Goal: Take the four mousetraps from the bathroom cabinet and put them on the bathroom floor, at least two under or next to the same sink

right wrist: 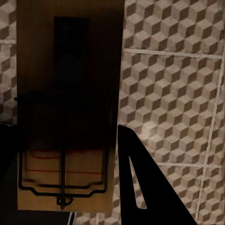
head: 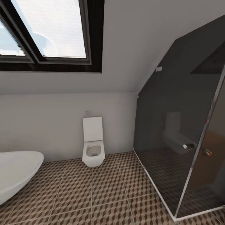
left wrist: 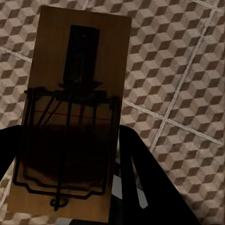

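Carrying one mousetrap [left wrist: 70,117] in the left pincer [left wrist: 65,187] and another mousetrap [right wrist: 68,112] in the right pincer [right wrist: 65,187], both clamped above the bathroom floor [head: 103,193], the sink should be found first; each is best lowered flat, gently.

One tan mousetrap [left wrist: 70,117] with dark wire sits in the left hand [left wrist: 65,187], another mousetrap [right wrist: 68,112] in the right hand [right wrist: 65,187], both above the cube-patterned floor [head: 103,193].
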### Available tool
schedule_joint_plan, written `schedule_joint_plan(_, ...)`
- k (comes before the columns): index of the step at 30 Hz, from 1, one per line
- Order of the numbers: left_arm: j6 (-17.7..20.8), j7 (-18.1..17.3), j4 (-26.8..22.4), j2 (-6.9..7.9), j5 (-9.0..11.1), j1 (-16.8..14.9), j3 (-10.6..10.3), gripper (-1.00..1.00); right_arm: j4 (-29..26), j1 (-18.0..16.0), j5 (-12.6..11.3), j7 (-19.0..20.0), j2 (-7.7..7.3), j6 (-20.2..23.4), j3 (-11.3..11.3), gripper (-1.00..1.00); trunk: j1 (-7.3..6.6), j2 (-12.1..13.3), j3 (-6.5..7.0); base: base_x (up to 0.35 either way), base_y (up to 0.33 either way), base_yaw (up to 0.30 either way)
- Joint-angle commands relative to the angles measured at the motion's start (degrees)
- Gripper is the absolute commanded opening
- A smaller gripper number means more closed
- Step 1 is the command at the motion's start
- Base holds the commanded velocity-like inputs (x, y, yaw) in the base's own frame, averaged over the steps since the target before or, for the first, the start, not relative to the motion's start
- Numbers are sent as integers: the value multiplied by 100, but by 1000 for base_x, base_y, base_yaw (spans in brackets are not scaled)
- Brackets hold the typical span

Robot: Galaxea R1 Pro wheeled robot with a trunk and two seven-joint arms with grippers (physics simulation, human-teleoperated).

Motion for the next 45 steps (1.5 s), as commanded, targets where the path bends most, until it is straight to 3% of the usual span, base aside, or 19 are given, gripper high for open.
schedule_joint_plan(1,-9,6,12,-4,22,-7,-46,-100,6,-3,-83,30,-2,19,51,-100,6,-4,-2,336,0,292)
schedule_joint_plan(18,-9,6,12,-4,14,-5,-52,-100,6,-3,-83,26,-2,20,51,-100,6,-4,14,336,0,275)
schedule_joint_plan(45,9,6,12,-37,-13,-5,-55,-100,12,-3,-127,34,-2,20,28,-100,6,-4,81,303,-81,5)
